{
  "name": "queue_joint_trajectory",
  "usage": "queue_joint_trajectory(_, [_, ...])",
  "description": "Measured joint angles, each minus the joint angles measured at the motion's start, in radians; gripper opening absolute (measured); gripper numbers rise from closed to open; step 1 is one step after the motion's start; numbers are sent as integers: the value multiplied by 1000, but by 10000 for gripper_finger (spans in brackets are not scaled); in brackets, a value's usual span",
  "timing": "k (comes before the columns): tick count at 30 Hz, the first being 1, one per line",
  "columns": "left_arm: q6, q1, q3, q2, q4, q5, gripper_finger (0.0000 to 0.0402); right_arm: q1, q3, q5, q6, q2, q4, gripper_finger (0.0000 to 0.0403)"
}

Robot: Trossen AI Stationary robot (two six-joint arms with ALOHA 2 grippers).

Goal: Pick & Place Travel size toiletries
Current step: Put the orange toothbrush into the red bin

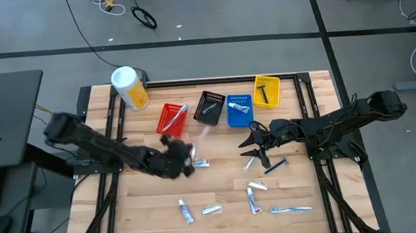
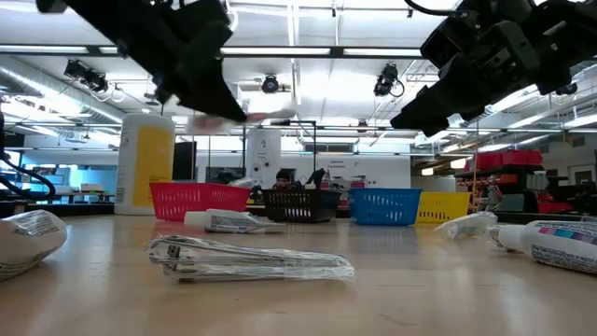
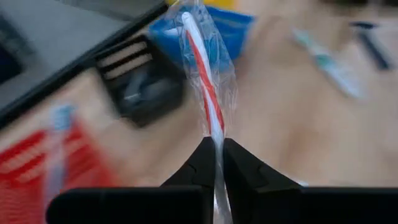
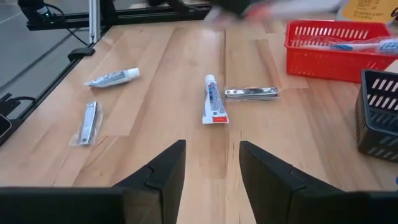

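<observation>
Nearest the front edge of the wooden table, several wrapped white tubes and a blue toothbrush lie unsorted. Mid-table, the left gripper has its fingers closed on a red-and-white toothbrush in clear wrap, lifted clear of the table. The right gripper hovers with fingers apart, holding nothing. Farther back, the red bin, black bin, blue bin and yellow bin each contain an item. Judgement: sorting is partly complete; roughly eight items remain.

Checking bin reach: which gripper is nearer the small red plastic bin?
Left. The left gripper is just in front of the red bin; the right gripper waits well off to its side.
</observation>
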Motion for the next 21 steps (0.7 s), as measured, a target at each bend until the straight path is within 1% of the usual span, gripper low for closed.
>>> queue_joint_trajectory(4, [4,108,-1,-105,-172,-18,17,0,0,0,0,0,7,160])
queue_joint_trajectory(6, [30,172,0,-115,-211,-44,16,0,0,0,0,0,11,160])
queue_joint_trajectory(8, [82,235,-11,-111,-230,-34,16,0,0,0,0,0,12,160])
queue_joint_trajectory(10, [132,297,-30,-93,-192,16,18,0,0,1,0,0,12,160])
queue_joint_trajectory(12, [150,351,-66,-70,-149,90,24,0,0,1,0,0,12,160])
queue_joint_trajectory(13, [154,373,-84,-54,-135,100,26,0,0,1,0,0,11,160])
queue_joint_trajectory(14, [156,394,-99,-38,-104,100,27,0,0,1,0,0,11,160])
queue_joint_trajectory(17, [156,451,-145,-3,-55,43,24,0,0,2,0,0,11,160])
queue_joint_trajectory(19, [175,487,-169,14,-32,44,21,0,0,2,0,0,12,160])
queue_joint_trajectory(21, [199,517,-187,22,11,85,24,0,0,11,0,0,12,160])
